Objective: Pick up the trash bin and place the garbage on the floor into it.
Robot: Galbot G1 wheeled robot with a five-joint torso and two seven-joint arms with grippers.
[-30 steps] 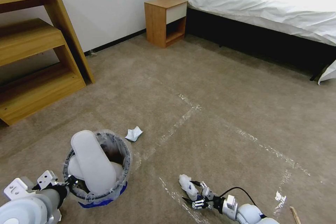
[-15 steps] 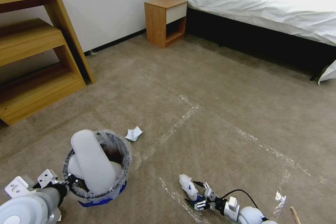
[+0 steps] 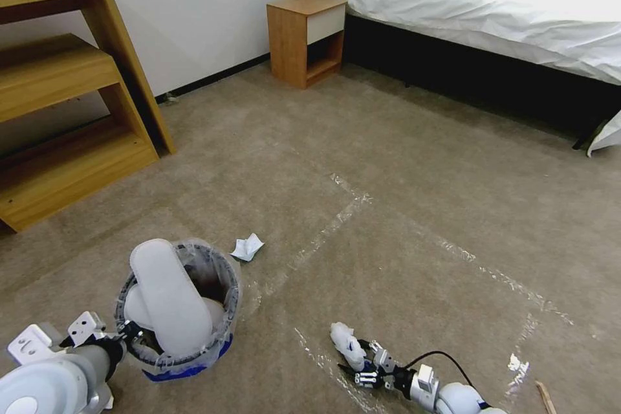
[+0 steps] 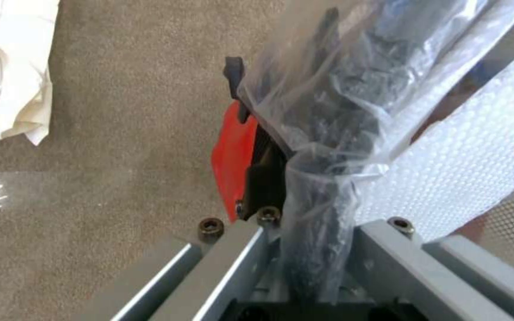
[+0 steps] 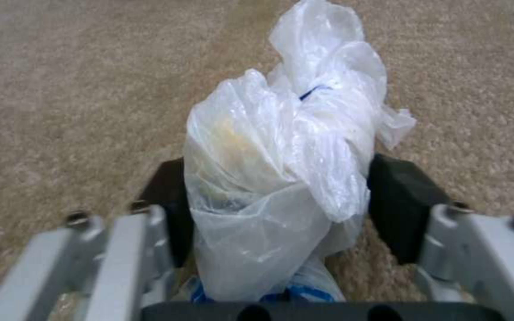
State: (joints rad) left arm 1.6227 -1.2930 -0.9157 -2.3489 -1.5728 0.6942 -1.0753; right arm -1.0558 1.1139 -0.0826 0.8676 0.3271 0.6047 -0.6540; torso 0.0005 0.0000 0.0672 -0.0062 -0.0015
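While the trash bin (image 3: 178, 307) is being held at its rim by the clamped left claw (image 3: 126, 334), a crumpled plastic bag (image 3: 348, 344) on the floor (image 3: 401, 207) is being straddled by the right claw (image 3: 362, 369), whose fingers are already closing on it.

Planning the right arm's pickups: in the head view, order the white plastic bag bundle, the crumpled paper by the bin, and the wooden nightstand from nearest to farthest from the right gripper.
1. White plastic bag bundle: between the fingers of the right gripper.
2. Crumpled paper: on the carpet beside the trash bin, toward the robot's left.
3. Nightstand: far ahead, against the bed.
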